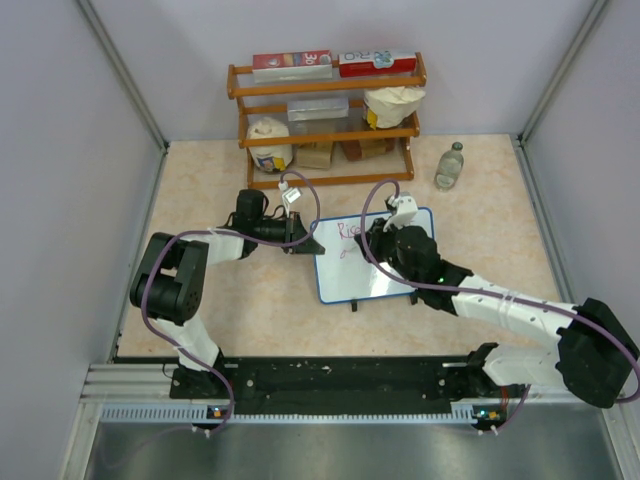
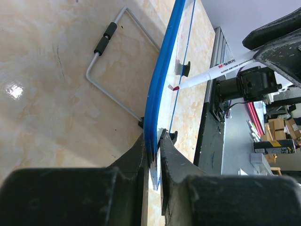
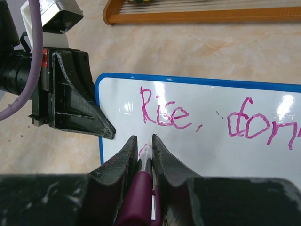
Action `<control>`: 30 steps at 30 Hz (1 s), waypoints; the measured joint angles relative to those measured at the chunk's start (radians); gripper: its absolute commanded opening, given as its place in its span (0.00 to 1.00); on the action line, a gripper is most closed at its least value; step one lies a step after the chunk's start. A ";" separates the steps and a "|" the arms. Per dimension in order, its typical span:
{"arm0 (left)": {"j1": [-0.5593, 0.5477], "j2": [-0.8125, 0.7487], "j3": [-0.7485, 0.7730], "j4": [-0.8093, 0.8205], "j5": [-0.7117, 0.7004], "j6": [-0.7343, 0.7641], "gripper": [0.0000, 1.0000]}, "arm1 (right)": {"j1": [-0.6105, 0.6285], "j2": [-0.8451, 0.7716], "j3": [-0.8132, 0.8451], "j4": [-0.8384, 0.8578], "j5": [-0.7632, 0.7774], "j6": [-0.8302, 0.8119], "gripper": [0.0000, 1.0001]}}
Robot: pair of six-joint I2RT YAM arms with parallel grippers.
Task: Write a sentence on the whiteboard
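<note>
The whiteboard (image 1: 365, 262) with its blue frame stands tilted mid-table. My left gripper (image 1: 308, 240) is shut on its left edge; the left wrist view shows the blue frame (image 2: 162, 80) pinched between the jaws (image 2: 155, 146). My right gripper (image 3: 142, 146) is shut on a magenta-capped marker (image 3: 141, 188), whose tip touches the board on the left. The sentence (image 3: 164, 113) reads "Rice," then "don" (image 3: 249, 125), which runs off the frame's right edge. A small pink stroke (image 3: 142, 149) shows at the tip. The marker (image 2: 216, 71) also shows in the left wrist view.
A wooden rack (image 1: 325, 115) holding boxes and bags stands at the back. A clear bottle (image 1: 450, 165) stands to its right. The board's wire stand (image 2: 113, 70) rests on the table behind it. Grey walls enclose the left, right and far sides.
</note>
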 measured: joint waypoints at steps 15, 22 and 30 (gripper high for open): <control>0.000 0.000 0.000 0.000 0.000 0.000 0.00 | 0.000 0.002 0.002 -0.001 -0.004 -0.005 0.00; 0.000 0.000 0.000 0.000 -0.002 0.000 0.00 | 0.000 -0.005 -0.024 0.002 -0.031 -0.002 0.00; 0.000 0.000 -0.001 0.000 -0.003 0.000 0.00 | 0.002 -0.024 -0.057 0.002 -0.051 0.012 0.00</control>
